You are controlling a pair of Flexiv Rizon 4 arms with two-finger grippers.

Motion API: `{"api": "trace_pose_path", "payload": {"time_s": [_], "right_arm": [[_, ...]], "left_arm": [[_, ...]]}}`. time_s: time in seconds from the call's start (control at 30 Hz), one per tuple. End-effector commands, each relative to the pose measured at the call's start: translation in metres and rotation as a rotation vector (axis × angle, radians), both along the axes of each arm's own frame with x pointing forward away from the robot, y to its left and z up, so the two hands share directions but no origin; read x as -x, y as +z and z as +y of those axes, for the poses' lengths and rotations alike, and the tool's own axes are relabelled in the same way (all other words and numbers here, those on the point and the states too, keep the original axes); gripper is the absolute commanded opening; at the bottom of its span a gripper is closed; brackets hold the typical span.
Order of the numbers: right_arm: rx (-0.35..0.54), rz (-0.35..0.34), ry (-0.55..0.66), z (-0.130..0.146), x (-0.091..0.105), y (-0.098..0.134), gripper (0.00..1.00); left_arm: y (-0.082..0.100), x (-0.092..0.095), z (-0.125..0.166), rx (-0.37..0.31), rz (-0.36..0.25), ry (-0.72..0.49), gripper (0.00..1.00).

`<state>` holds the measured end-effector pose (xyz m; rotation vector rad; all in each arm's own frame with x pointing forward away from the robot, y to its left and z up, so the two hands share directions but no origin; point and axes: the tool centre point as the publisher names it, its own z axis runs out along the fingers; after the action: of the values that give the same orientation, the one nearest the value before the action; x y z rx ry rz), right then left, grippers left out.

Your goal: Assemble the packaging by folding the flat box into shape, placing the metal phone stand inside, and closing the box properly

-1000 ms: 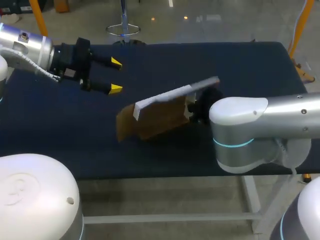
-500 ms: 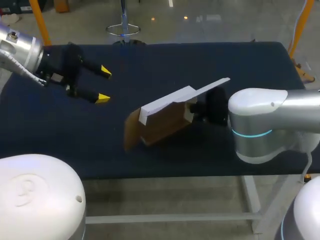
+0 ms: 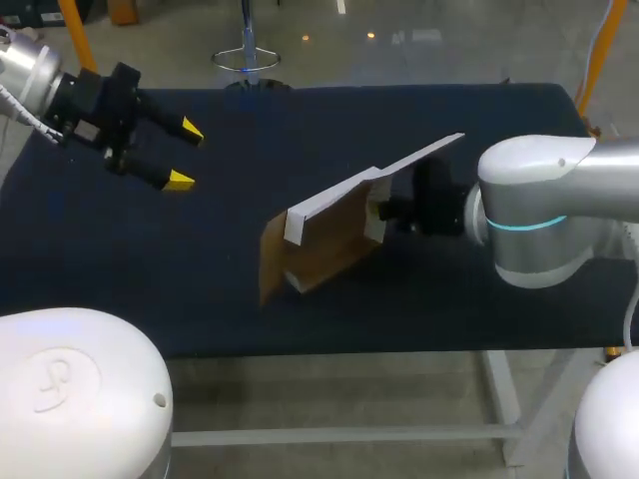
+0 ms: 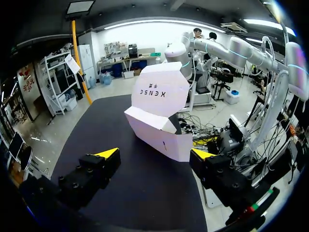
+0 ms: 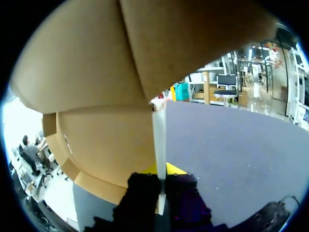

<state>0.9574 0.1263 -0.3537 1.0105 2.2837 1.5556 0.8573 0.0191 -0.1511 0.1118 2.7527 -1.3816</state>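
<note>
I am holding the half-folded cardboard box (image 3: 324,244) in my right claw (image 5: 161,186). In the right wrist view a thin wall of the box is passing straight between the claw's two dark fingers, and both are pressing on it from either side, so the claw is clamped onto that wall. The brown inner faces are filling most of what lies ahead of the claw. From the head view the box is sitting near the middle of the dark table (image 3: 479,120), tilted, with its white outside facing up and away and its brown inside facing the near edge. A long white flap (image 3: 424,157) is sticking up over the right arm (image 3: 539,215), which is coming in low from the right. I cannot tell whether the box's lowest corner is touching the table.

My left claw (image 3: 185,155) is hanging over the far left part of the table, well apart from the box, with its yellow-tipped fingers spread wide and gripping nothing. In the left wrist view the white side of the box is standing ahead of those parted fingers, with one panel bent upward above the rest. The left arm (image 3: 25,75) is entering from the far left corner.
</note>
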Motion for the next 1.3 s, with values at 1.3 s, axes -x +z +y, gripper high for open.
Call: {"api": "trace_pose_path", "payload": {"time_s": [1.3], "right_arm": [[0.154,0.347,0.117,-0.015,0.017,0.018,0.00]], "left_arm": [[-0.022,-0.002,0.039,-0.115,-0.194,0.078,1.00]]}}
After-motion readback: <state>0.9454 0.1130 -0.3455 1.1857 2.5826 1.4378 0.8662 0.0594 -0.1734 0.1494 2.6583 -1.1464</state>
